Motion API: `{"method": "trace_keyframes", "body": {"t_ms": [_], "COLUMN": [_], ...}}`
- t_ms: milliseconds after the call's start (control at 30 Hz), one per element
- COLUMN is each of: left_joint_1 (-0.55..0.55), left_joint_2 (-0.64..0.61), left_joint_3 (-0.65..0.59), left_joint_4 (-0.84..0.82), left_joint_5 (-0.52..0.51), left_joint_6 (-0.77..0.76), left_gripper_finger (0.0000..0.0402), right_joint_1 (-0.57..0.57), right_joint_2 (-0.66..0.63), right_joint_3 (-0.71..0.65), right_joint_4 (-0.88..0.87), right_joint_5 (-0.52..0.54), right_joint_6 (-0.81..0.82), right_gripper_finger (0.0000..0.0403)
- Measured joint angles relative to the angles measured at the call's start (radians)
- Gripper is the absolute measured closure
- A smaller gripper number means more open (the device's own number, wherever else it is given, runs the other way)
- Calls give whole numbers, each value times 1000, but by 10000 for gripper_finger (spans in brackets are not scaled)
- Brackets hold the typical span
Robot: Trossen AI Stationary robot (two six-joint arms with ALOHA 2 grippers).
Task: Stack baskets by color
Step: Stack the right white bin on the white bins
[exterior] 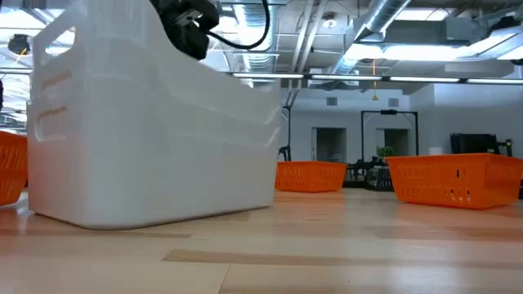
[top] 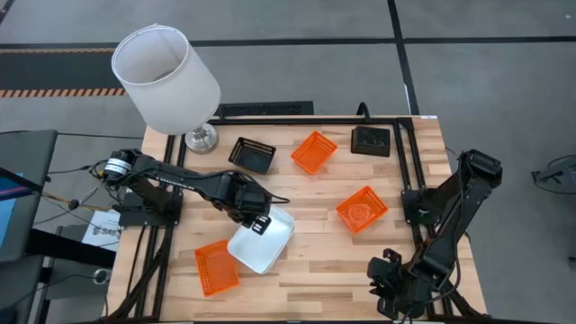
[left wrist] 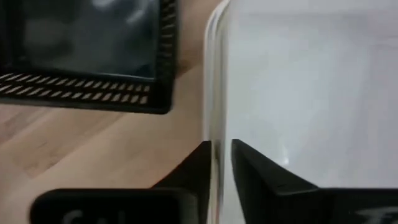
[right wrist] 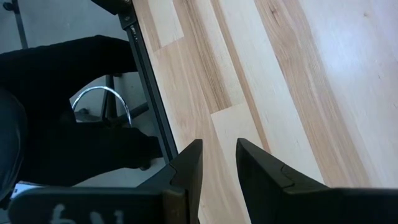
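Note:
A white basket [top: 266, 245] stands on the table near the front left; in the low view its side [exterior: 155, 147] shows stepped rims, like nested baskets. My left gripper [top: 259, 223] points down over the basket's far edge, its fingers slightly apart [left wrist: 221, 163] astride the wall. Three orange baskets [top: 217, 267] [top: 313, 151] [top: 362, 209] and two black ones [top: 253, 154] [top: 371, 140] lie singly on the wood. My right gripper [right wrist: 219, 155] waits open over the near right corner [top: 392, 286]. My left gripper comes from above with one finger [left wrist: 198, 167] outside and one finger [left wrist: 255, 174] inside the white basket's far wall [left wrist: 214, 118]. A thin gap shows beside the inner finger, and I cannot tell whether either finger touches the wall. The basket's bottom is on the table.
A large white lamp [top: 166, 76] with a metal foot [top: 202, 139] stands at the far left corner, close to one black basket. Black frame rails [top: 407, 171] run along the table's right and far edges. Bare wood lies in the middle and near front.

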Motion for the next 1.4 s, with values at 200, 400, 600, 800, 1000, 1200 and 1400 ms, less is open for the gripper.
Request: {"method": "trace_keyframes", "body": {"t_ms": [200, 400, 600, 800, 1000, 1200, 1400], "left_joint_1": [0, -4, -49, -160, -199, -203, -203], "left_joint_2": [7, 6, -6, -35, -63, -64, -64], "left_joint_3": [59, 159, 281, 282, 138, -16, -98], "left_joint_4": [-10, -92, -302, -519, -363, -227, -116], "left_joint_5": [8, 8, -87, -256, -252, -237, -238], "left_joint_6": [64, 108, 139, 58, 54, 71, 81], "left_gripper_finger": [264, 209, 185, 188, 193, 193, 194], "right_joint_1": [0, 0, -3, -28, -77, -113, -118], "right_joint_2": [0, 0, 0, 0, 1, 0, 0], "right_joint_3": [0, 0, 0, 0, 0, 0, 0], "right_joint_4": [-1, 0, 3, 3, 2, 4, 8], "right_joint_5": [0, 25, 115, 154, 161, 161, 160], "right_joint_6": [0, -1, 0, -1, -33, -51, -53], "right_gripper_finger": [282, 282, 282, 282, 282, 282, 282]}}
